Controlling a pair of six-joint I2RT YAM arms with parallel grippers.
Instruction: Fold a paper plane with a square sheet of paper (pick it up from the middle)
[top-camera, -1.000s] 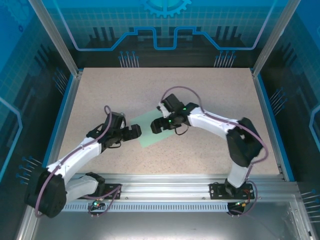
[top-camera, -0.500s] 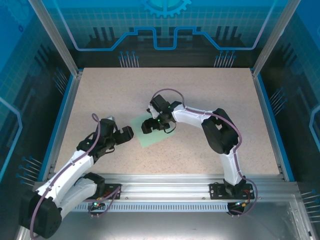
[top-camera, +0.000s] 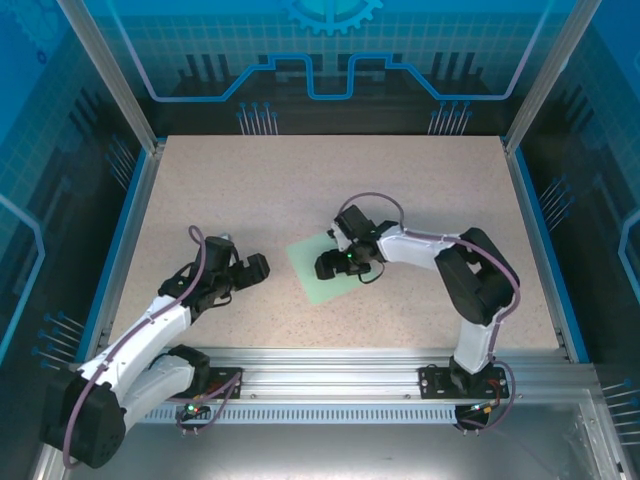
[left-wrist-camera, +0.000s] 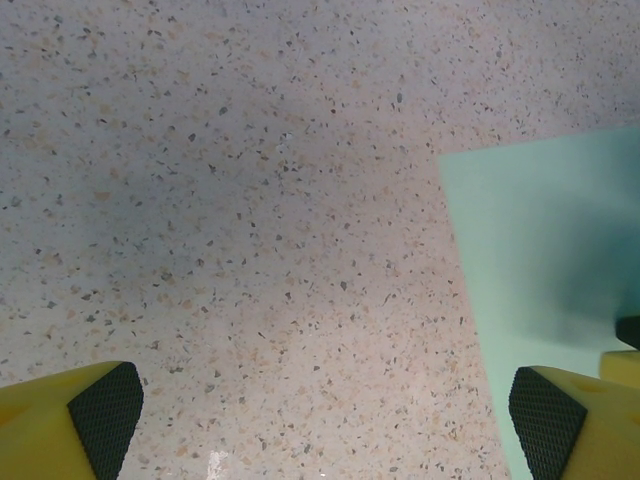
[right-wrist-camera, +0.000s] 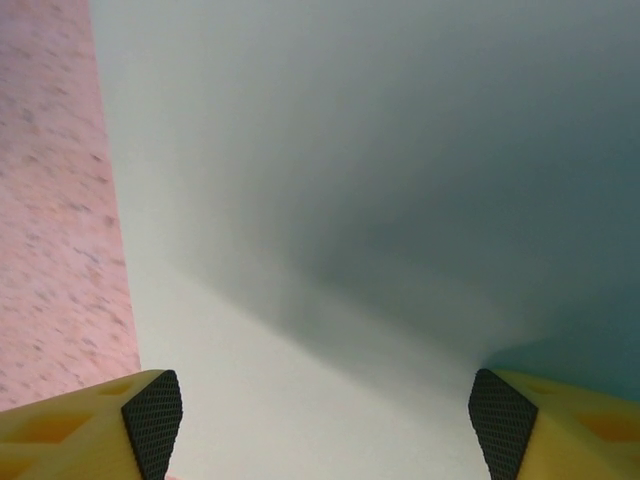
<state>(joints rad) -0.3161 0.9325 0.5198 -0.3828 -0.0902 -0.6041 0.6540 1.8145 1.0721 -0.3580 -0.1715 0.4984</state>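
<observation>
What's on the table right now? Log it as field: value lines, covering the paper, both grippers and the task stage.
paper: square sheet of paper, lying on the table, no folds visible
left gripper: open, over bare table, apart from the sheet, to its left
right gripper: open, fingers spread over the sheet's middle; contact unclear
task stage: sheet apparently not yet picked up

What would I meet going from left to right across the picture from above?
First the left gripper → square sheet of paper → right arm's elbow. The right gripper sits over the paper, so it's left out.
</observation>
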